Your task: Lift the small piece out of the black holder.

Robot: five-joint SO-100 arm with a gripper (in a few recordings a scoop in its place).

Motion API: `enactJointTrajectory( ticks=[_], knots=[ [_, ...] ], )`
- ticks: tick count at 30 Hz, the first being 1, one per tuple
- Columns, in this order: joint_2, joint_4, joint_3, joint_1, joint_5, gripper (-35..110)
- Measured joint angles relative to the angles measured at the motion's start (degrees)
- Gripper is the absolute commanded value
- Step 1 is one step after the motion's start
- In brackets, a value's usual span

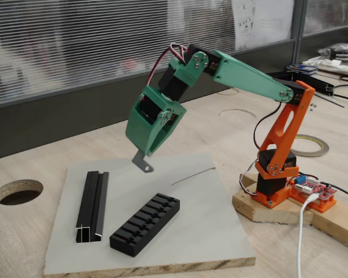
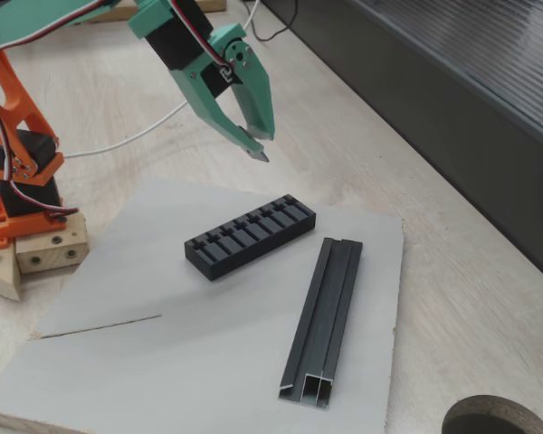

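Pale wooden table (image 1: 40,159) carries a grey board. Green two-finger tool (image 1: 146,155) hangs above the board, clenched on the tiny grey metal L-shaped bracket (image 1: 142,163), clear of the black slotted plastic holder (image 1: 145,223). Judgement: keep grip firm, raise straight, avoid swinging.

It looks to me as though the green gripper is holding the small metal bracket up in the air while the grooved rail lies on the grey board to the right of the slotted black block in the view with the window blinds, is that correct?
Not quite: in that fixed view the grooved rail lies to the left of the slotted black block, not the right. The rest holds: the green gripper holds the small metal bracket in the air above the grey board.
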Motion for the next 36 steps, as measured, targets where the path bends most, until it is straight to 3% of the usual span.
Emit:
enactJointTrajectory(
  ticks=[20,26,36],
  knots=[
    [2.99,0.00,0.09,0.26,0.00,3],
    [3.96,0.00,0.09,8.35,0.00,3],
    [5.10,0.00,0.00,12.74,0.00,3]
  ],
)
